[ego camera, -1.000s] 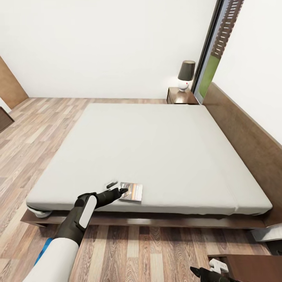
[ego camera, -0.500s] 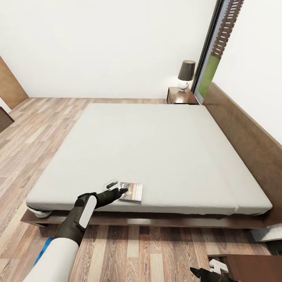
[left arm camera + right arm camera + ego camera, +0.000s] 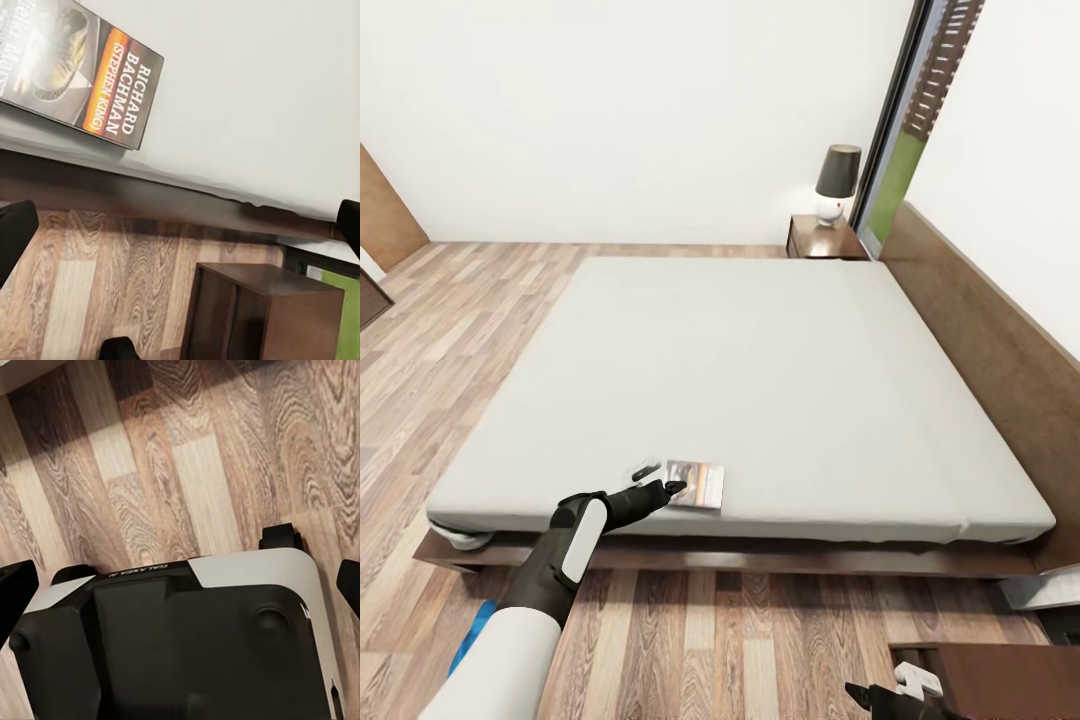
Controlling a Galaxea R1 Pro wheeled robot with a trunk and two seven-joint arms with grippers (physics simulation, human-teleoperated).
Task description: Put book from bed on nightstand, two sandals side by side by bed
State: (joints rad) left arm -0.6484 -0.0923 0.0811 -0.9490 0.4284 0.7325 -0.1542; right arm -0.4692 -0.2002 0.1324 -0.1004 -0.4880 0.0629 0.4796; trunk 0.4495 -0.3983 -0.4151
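A thin paperback book (image 3: pixel 696 485) lies flat on the pale grey mattress of the bed (image 3: pixel 760 370), close to the mattress's near edge and toward its left corner as the head camera sees it. The left wrist camera gives the clearest look at the book (image 3: pixel 71 64): a dark cover crossed by an orange band, white lettering reading "RICHARD BACHMAN" with "STEPHEN KING" in smaller type beside it, and an olive-gold central picture. Its corner sits just short of the mattress edge, above the dark brown platform base.

The left gripper (image 3: pixel 660 480) reaches over the near edge of the bed, its dark fingers above the mattress and clear of the book; the jaws stand wide and hold nothing. In the left wrist view the two fingertips sit at opposite edges of the frame.

The right gripper (image 3: pixel 875 694) hangs low over the wood-plank floor (image 3: pixel 760 640), beside a reddish-brown nightstand (image 3: pixel 1010 675); its jaws are spread, empty. A second nightstand (image 3: pixel 825 238) carrying a dark-shaded lamp (image 3: pixel 837 185) stands at the far corner beside the headboard (image 3: pixel 990 340) and window (image 3: pixel 905 130). A sliver of blue sandal (image 3: pixel 470 640) shows on the floor beside the left arm.
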